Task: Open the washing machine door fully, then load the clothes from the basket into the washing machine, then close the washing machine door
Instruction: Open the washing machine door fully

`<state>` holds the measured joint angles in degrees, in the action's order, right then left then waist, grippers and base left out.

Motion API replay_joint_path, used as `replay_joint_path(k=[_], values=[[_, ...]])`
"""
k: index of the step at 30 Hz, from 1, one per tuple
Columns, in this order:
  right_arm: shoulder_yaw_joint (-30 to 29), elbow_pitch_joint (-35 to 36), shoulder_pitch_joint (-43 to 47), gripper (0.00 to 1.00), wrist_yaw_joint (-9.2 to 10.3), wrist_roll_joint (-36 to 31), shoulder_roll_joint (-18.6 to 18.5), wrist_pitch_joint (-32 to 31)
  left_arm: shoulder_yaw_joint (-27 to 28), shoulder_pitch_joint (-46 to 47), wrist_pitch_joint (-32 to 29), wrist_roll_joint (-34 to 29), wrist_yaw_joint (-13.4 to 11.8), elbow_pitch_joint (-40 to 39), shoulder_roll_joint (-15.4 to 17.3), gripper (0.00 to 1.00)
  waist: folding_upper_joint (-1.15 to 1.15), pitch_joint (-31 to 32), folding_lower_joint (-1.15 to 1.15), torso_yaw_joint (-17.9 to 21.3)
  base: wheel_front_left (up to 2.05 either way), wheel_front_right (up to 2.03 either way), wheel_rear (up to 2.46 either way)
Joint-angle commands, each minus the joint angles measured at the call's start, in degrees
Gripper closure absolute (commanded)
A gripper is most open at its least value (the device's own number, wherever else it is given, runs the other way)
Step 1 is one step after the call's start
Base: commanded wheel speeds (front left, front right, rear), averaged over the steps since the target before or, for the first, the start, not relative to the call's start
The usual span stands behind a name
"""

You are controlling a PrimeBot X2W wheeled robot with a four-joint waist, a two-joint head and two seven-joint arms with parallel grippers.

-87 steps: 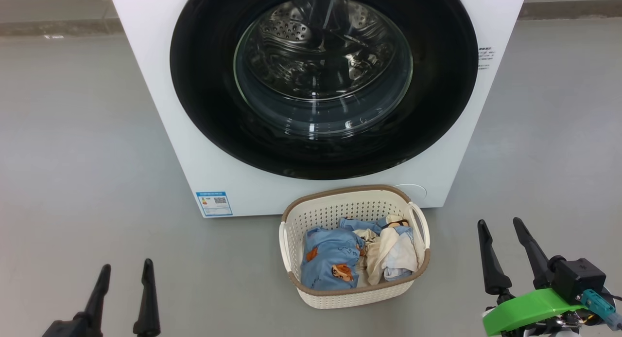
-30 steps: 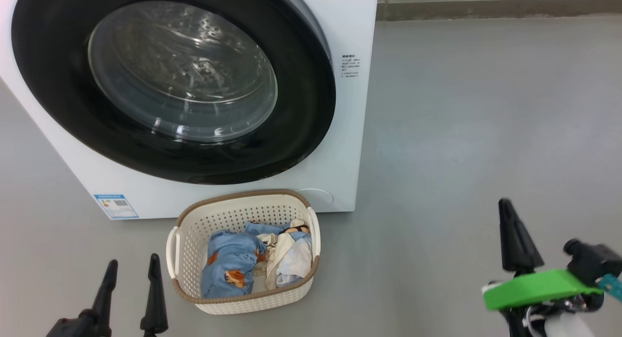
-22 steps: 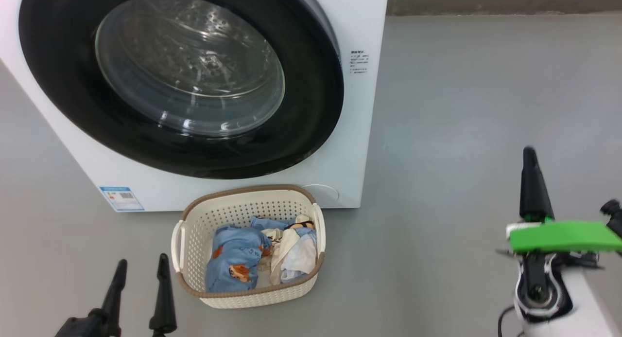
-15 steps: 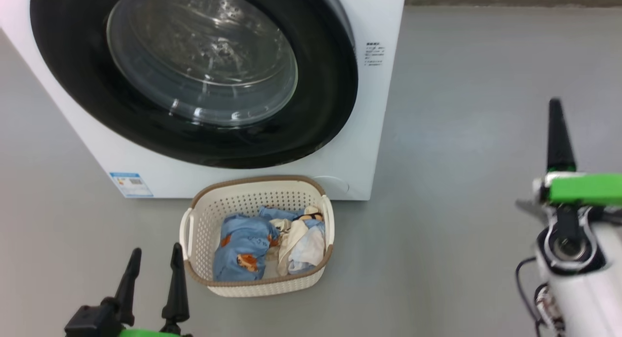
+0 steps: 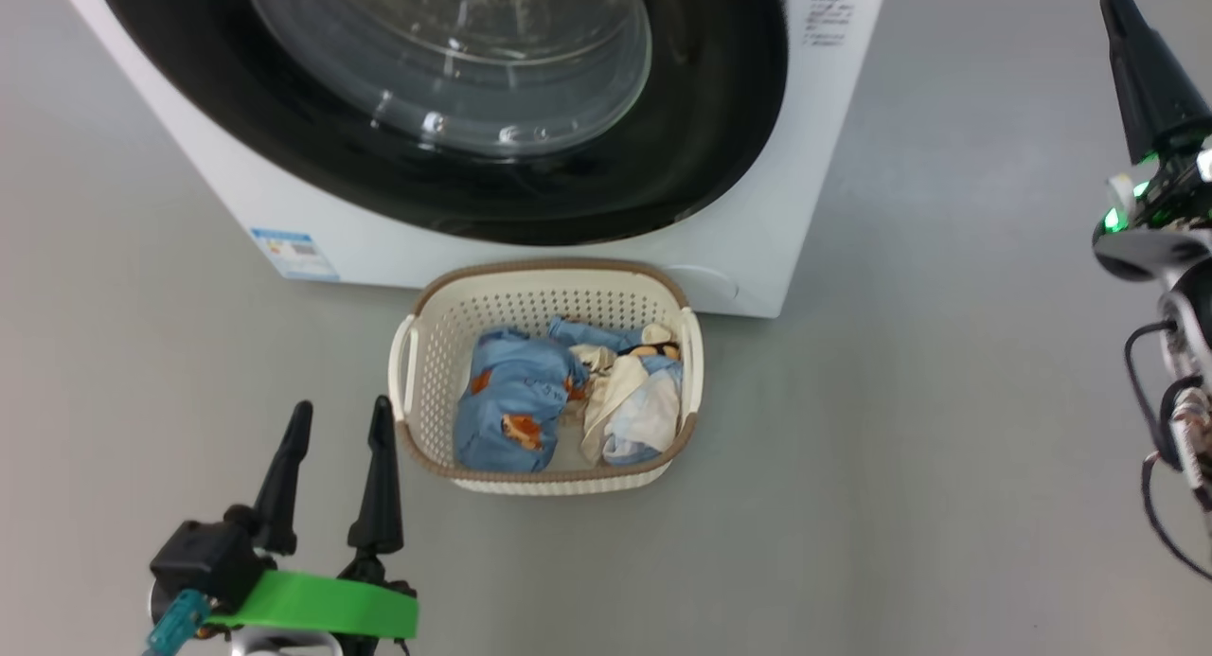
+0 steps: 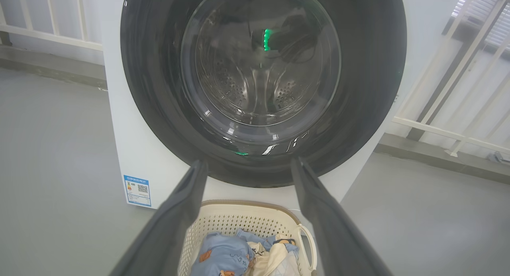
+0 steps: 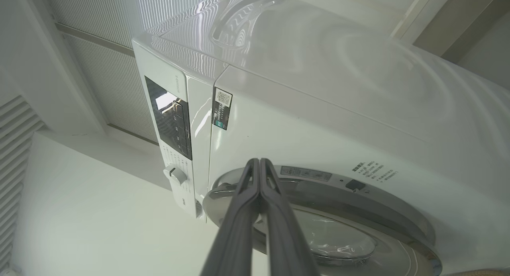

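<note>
Smooth grey floor (image 5: 947, 400), matt and evenly lit, with a soft pale sheen; along its far edge on the left a low grey kerb (image 6: 48, 67) runs beneath a white railing (image 6: 51, 38); far right stands a second white railing (image 6: 438, 130); slatted white blinds (image 6: 488, 21) show behind it.

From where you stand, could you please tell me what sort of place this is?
Probably a laundry corner, perhaps on a balcony or utility area: a white front-loading washing machine stands on a bare grey floor, a cream laundry basket of clothes sits before it, and white railings run behind.
</note>
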<state>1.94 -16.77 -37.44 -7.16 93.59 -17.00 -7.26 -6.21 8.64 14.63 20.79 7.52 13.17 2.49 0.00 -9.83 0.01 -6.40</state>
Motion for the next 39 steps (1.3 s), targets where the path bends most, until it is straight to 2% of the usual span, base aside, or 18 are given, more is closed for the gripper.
replay_joint_path(k=[1, 5, 11, 25, 39], values=[[1.1, 0.6, -2.5, 1.0, -0.33, 0.2, -1.2, -1.8, 1.1, 2.3, 0.4, 0.6, 0.0, -1.0, 0.4, 0.0, 0.0, -3.2, -0.01, -2.8, 0.0, 0.0, 0.0], [1.3, -2.9, -7.1, 1.0, -0.33, 1.4, -2.7, -9.3, -0.5, 4.1, 0.4, 1.3, 0.0, -0.9, 0.4, 0.0, 0.0, -6.3, -0.01, -4.7, 0.0, 0.0, 0.0], [1.1, -6.5, -13.1, 1.0, -0.33, 2.5, -3.6, -16.7, -1.9, 6.1, 0.4, 2.2, 0.0, -1.0, 0.4, 0.0, 0.0, -10.0, -0.01, -6.3, 0.0, 0.0, 0.0], [2.5, -13.4, -25.3, 1.0, -0.33, 2.0, -3.9, -27.1, -4.4, 11.0, 0.4, 4.3, 0.0, -1.6, 0.4, 0.0, 0.0, -16.7, -0.01, -9.0, 0.0, 0.0, 0.0], [4.5, -18.6, -33.2, 1.0, -0.33, -0.4, -3.5, -31.0, -5.6, 13.3, 0.4, 6.6, 0.0, -2.0, 0.4, 0.0, 0.0, -20.8, -0.01, -10.9, 0.0, 0.0, 0.0]])
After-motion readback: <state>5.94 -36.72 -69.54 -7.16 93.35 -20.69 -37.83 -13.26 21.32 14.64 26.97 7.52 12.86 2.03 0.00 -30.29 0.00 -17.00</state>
